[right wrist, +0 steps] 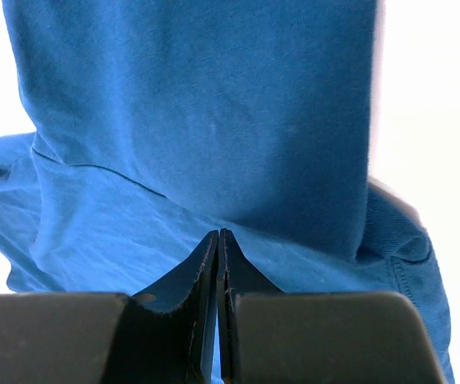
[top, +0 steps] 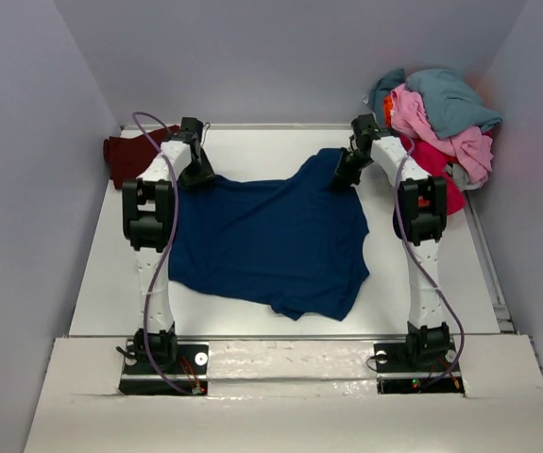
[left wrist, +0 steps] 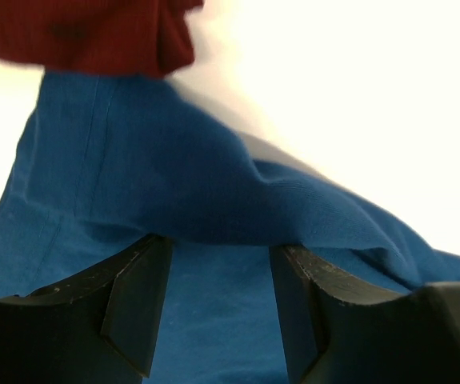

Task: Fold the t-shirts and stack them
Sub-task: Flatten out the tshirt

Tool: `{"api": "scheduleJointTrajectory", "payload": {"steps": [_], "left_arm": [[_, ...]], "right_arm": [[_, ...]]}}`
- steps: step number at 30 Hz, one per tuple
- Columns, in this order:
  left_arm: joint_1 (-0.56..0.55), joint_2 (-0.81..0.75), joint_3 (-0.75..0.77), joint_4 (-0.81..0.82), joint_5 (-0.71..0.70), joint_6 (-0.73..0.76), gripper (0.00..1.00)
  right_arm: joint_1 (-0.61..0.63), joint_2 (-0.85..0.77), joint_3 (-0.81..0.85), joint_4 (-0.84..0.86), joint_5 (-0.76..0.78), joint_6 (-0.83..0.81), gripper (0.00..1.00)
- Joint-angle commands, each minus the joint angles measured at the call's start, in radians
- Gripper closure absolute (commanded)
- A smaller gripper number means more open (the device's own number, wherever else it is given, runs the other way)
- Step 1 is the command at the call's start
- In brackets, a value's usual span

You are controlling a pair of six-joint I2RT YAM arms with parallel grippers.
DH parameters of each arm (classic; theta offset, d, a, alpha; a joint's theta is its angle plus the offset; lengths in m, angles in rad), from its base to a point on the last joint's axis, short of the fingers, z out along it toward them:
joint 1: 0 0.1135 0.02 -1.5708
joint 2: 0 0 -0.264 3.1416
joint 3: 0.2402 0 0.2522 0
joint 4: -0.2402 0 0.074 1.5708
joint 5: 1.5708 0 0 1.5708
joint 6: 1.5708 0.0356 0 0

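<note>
Working on the navy shirt (top: 271, 241), lying spread across the middle of the table (top: 110, 274), rumpled along its near hem. Judging this as the set-up for a first fold, with no crease made yet.

Hovering over the shirt's far right corner with the right gripper (right wrist: 218, 240), fingers pressed together on nothing and the cloth lying beneath them. Holding the left gripper (left wrist: 218, 264) at the far left corner with fingers spread apart, lining up on a raised ridge of cloth just past the tips and clamping nothing.

Leaving the maroon shirt (top: 125, 156) at the table's far left edge, just beyond the navy one, and the pile (top: 436, 113) heaped at the far right.

Probably calling next for closing the left fingers on that ridge and the right fingers on their corner, then lifting both far corners evenly and carrying them toward the near hem, keeping the cloth taut between the grippers to avoid a skewed fold.
</note>
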Motion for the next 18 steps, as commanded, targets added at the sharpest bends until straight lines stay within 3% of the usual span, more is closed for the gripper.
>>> {"api": "scheduleJointTrajectory", "payload": {"steps": [1, 18], "left_arm": [[0.013, 0.022, 0.106, -0.061, 0.02, 0.015, 0.37], [0.022, 0.02, 0.136, -0.031, 0.055, 0.026, 0.37]], "right_arm": [[-0.013, -0.003, 0.029, -0.037, -0.026, -0.023, 0.91], [-0.108, 0.126, 0.196, -0.027, -0.12, 0.016, 0.85]]}}
